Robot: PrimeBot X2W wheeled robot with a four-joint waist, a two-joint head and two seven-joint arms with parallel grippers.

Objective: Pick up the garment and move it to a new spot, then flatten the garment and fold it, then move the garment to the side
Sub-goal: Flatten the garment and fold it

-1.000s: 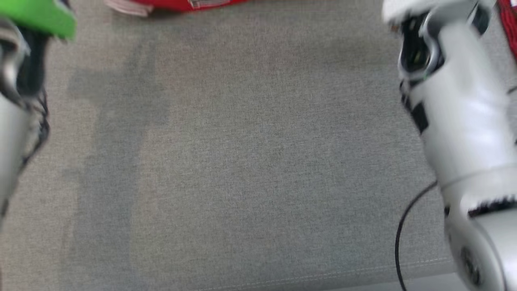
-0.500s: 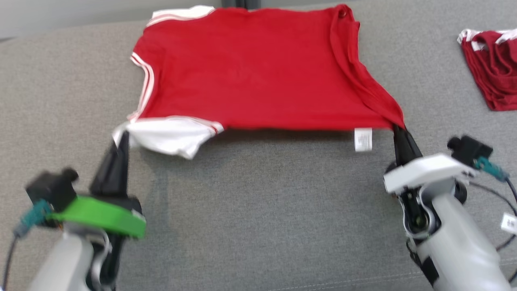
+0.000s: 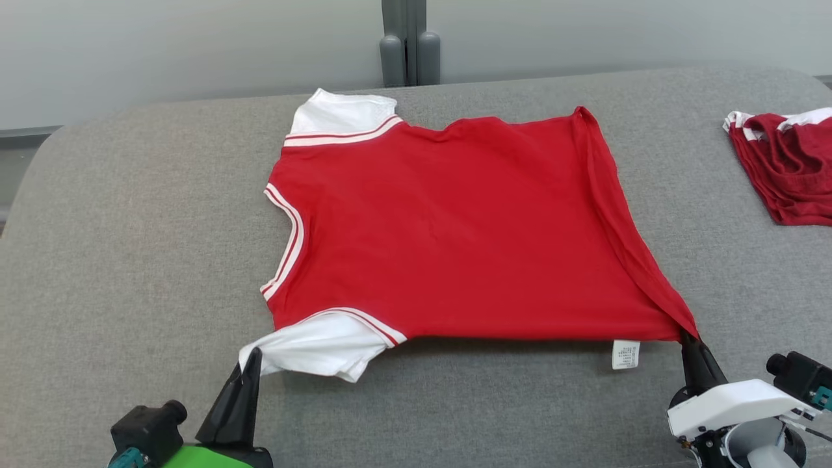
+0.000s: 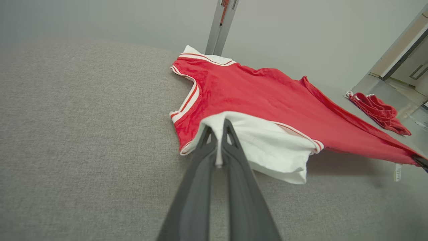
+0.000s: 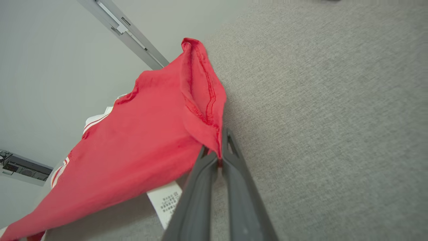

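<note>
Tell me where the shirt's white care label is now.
In the head view the care label hangs from the near edge of the red shirt, at lower right, just left of the right gripper pinching that corner.

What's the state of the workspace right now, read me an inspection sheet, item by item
surface: grey fabric surface, smooth.
job's things: red T-shirt spread out, near edge lifted off the surface; white label hangs from the hem.
clutter: dark red garment bunched at the far right.
grippers: left gripper shut on the near white sleeve; right gripper shut on the shirt's near hem corner.
cables: teal plug by the right wrist camera; cable itself unclear.
surroundings: pale wall, grey post behind the far edge.
</note>
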